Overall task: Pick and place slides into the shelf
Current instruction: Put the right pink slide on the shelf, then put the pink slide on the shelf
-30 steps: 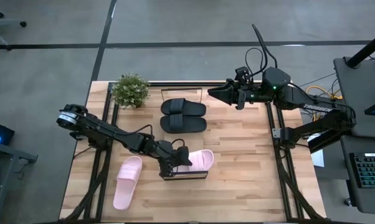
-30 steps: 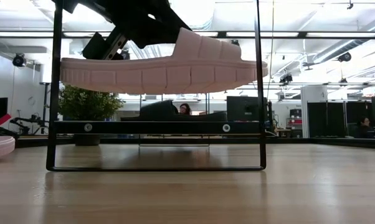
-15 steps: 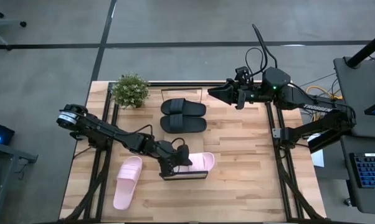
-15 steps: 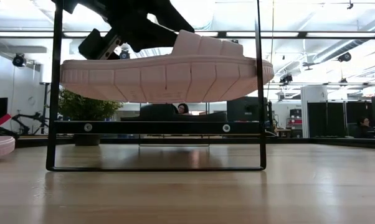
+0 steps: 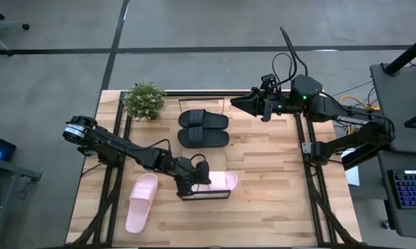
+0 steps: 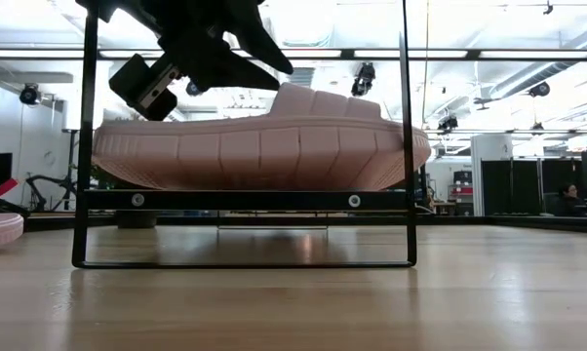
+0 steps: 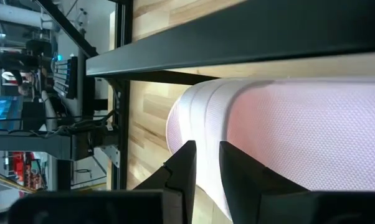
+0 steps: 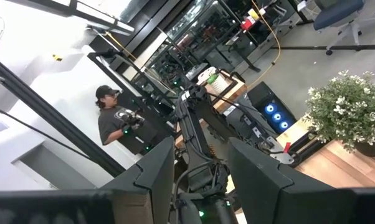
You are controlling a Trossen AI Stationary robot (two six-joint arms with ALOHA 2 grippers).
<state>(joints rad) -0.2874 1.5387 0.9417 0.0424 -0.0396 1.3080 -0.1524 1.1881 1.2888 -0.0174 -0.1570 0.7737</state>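
Butcher-block wooden tabletop lies under me, and just toward 6 o'clock of its centre my left claw hangs over the heel end of the pale pink open-toe slide. My fingers stand partly apart, and as far as I can see they pinch nothing. The slide lies on the narrow dark-framed shelf, sole down, its toe close to the frame's upright.

To do this step well, I judge I should open a little wider and lift straight up, so that no fingertip drags the strap and tips the slide off the narrow rack.

Farther out, the second pale pink slide waits at 8 o'clock. The matte black pair of slides sits at 12 o'clock, and a small green potted plant at 10 o'clock. My right claw idles at 1 o'clock, partly open and empty.

Only the low view shows the sole seated level on the rail. Only the high view shows all the slides left to fetch.
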